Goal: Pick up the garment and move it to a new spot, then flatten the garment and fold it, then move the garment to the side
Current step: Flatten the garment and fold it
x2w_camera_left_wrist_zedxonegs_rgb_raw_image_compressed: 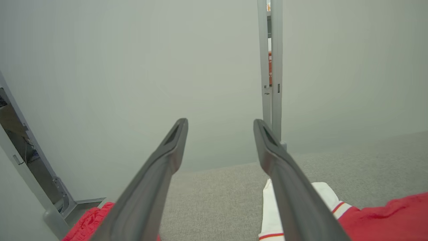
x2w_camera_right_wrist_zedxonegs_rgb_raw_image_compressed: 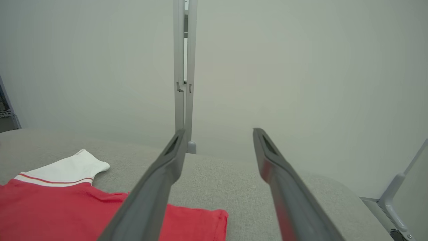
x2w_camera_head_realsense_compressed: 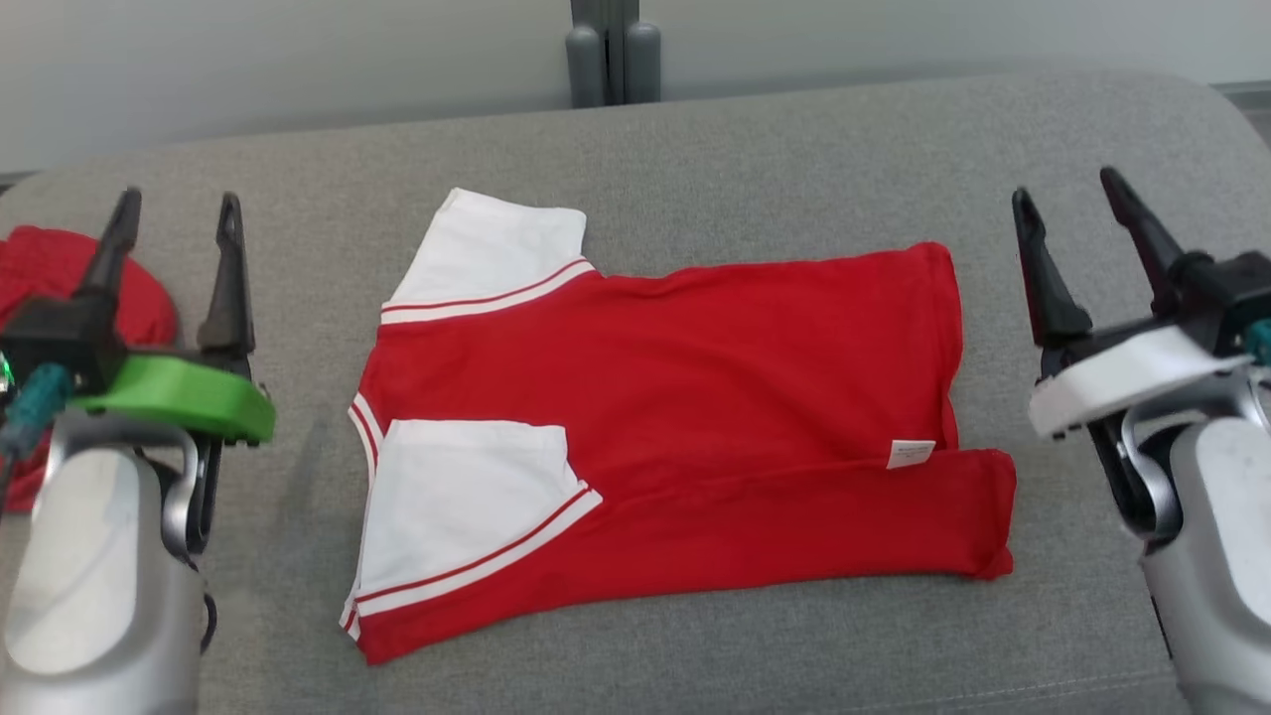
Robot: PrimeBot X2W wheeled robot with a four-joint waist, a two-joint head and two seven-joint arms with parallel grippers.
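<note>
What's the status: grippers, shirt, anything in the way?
Left gripper open, empty. Right gripper open, empty. Red shirt flat on grey cushion, near side folded over. Second red cloth at far left, apart from shirt.

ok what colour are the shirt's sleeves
The sleeves are white, edged with thin red stripes; the head view shows them best.

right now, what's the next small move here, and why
Probably bring the open left tool and right tool to the far edge of the red white-sleeved shirt: its near side is folded in, the far white sleeve sticks out.
</note>
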